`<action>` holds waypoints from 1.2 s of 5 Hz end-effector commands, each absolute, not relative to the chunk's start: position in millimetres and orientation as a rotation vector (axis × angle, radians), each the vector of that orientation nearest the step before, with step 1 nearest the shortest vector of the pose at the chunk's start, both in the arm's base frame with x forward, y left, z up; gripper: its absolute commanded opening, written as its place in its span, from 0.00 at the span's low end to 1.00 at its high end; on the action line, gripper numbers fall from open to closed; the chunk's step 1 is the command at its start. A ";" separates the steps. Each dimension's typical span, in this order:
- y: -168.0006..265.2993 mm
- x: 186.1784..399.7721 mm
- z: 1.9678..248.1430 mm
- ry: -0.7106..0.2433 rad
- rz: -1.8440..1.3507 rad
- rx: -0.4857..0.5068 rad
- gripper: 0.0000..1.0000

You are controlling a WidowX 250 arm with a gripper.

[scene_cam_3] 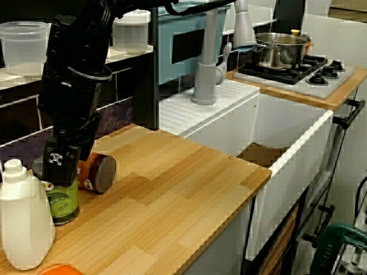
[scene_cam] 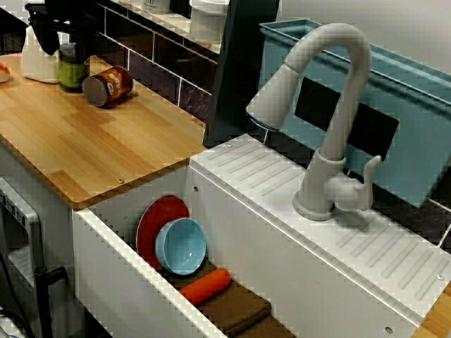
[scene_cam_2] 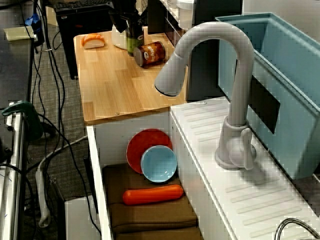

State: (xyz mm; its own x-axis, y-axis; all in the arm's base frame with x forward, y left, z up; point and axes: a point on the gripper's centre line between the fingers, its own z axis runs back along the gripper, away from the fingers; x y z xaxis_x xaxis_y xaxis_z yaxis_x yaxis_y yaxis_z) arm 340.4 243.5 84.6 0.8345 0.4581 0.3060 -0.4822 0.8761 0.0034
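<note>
Wooden counter [scene_cam_3: 172,195] holds a green jar [scene_cam_3: 62,201] right beneath the open jaws, toppled brown can [scene_cam_3: 98,173] beside.

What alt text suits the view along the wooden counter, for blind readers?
A black robot arm rests its jaws atop a green jar on a wooden counter, between a white bottle and a brown can lying on its side. A sink and faucet stand behind.

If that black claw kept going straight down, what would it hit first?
Most likely the upright green jar directly beneath the black gripper on the light wooden counter. It may already touch the jar's top, though depth is unclear.
</note>
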 end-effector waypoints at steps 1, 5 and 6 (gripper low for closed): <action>255.5 322.5 124.6 -0.329 0.506 0.064 1.00; 260.5 318.3 143.6 -0.281 0.554 0.010 1.00; 265.9 315.1 146.8 -0.275 0.602 0.009 1.00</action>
